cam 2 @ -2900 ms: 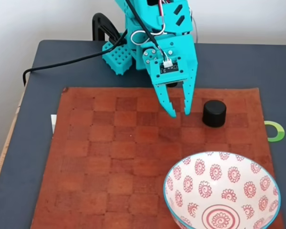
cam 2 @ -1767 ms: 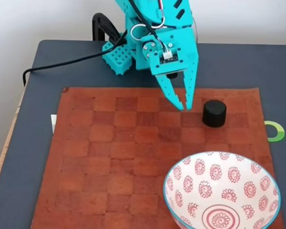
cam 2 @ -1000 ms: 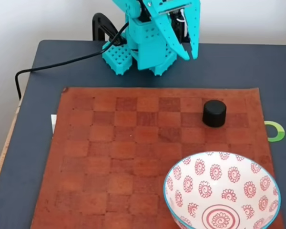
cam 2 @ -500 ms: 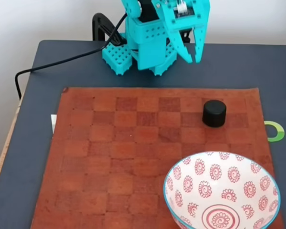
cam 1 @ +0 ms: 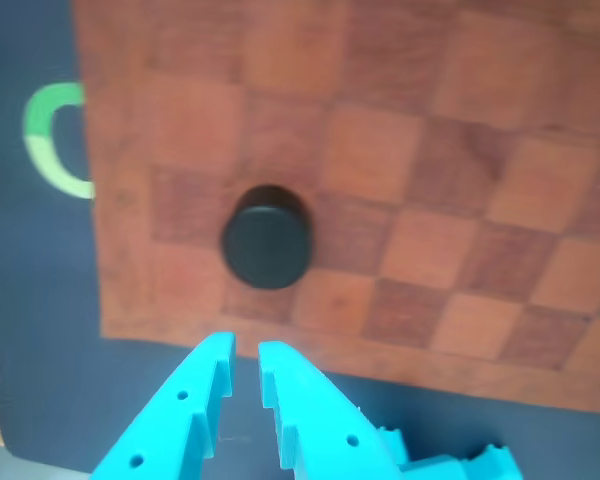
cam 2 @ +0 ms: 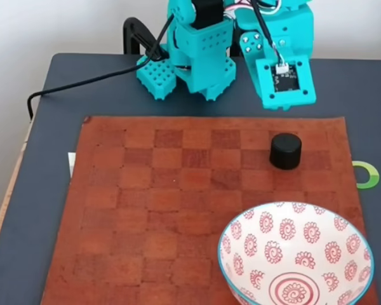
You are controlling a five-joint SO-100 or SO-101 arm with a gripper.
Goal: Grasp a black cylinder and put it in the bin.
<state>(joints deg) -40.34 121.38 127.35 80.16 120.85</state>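
The black cylinder point(cam 2: 285, 151) looks like a rigid, solid little puck, probably light and not at all fragile, so a firm squeeze should do it no harm; its matte skin likely offers decent friction, though the curved wall could roll out of a pinch that lands off-centre. The sensible hold, judging from its shape, is across the widest part of the round side wall, low enough that the flat top stays above the fingers point(cam 1: 212, 362). It is short and stubby, uniformly black, with a flat round top and a slightly softened upper edge, and it stands upright on its end. It sits on the brown checkered mat point(cam 2: 146, 210) near the mat's far right corner in the fixed view, well apart from the bin point(cam 2: 241, 251), the white bowl with red spiral flowers at the near right. The turquoise gripper point(cam 1: 244, 360) hangs over the dark desk point(cam 2: 355, 89) just off the mat's edge, aimed at the cylinder, holding nothing, its fingers parted only by a narrow slit, narrower than the cylinder.
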